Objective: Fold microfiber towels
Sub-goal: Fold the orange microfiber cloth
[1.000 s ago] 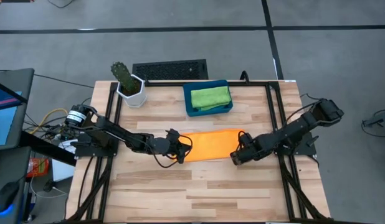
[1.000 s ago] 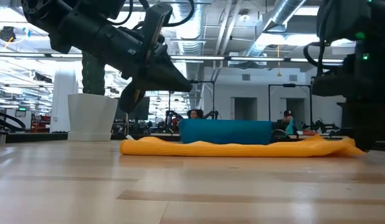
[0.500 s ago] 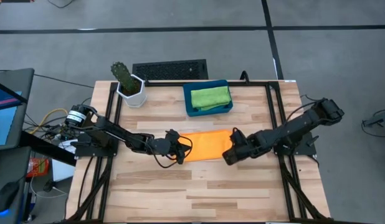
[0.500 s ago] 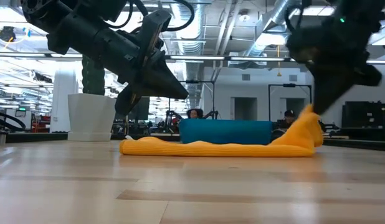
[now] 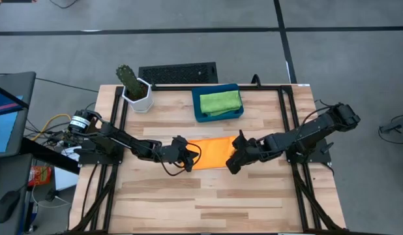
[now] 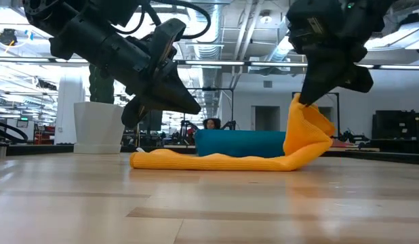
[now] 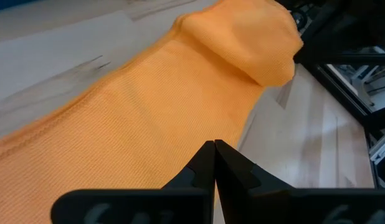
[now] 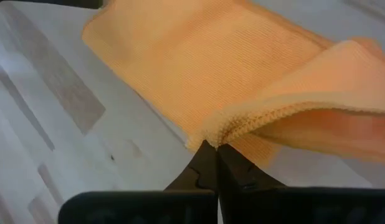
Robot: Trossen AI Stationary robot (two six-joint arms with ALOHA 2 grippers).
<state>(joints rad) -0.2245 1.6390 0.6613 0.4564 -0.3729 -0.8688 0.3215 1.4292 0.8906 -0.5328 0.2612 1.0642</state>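
Note:
The orange towel [image 5: 211,151] lies as a long strip on the table's middle, its left part flat and its right end raised [image 6: 306,132]. My right gripper [image 5: 233,161] is shut on that raised end. My left gripper [image 5: 188,158] is shut and hovers just above the towel's left end [image 6: 145,160]; it also shows in the low view [image 6: 194,108]. The green towel [image 5: 220,101] lies folded in the dark-blue tray [image 5: 200,112]. The blue and yellow towels are out of view. My right gripper pinches the towel's right-end edge [image 8: 225,133] between its two fingers, more than one layer showing there. The fingers slant down from the table's right. The held end is lifted clear and curls over toward the left, while the rest of the strip [image 6: 216,162] lies on the table.
A cactus in a white pot [image 5: 136,91] stands at the far left corner. The tray sits at the far middle. Bare wood spreads across the near half of the table [image 5: 214,202]. Black frame rails [image 5: 289,124] run along both sides.
My right gripper has gone toward the table's left edge and up, carrying the towel's right end. That end has been lifted off the table and bent over toward the left, shortening the strip; the left part has stayed flat where it was.

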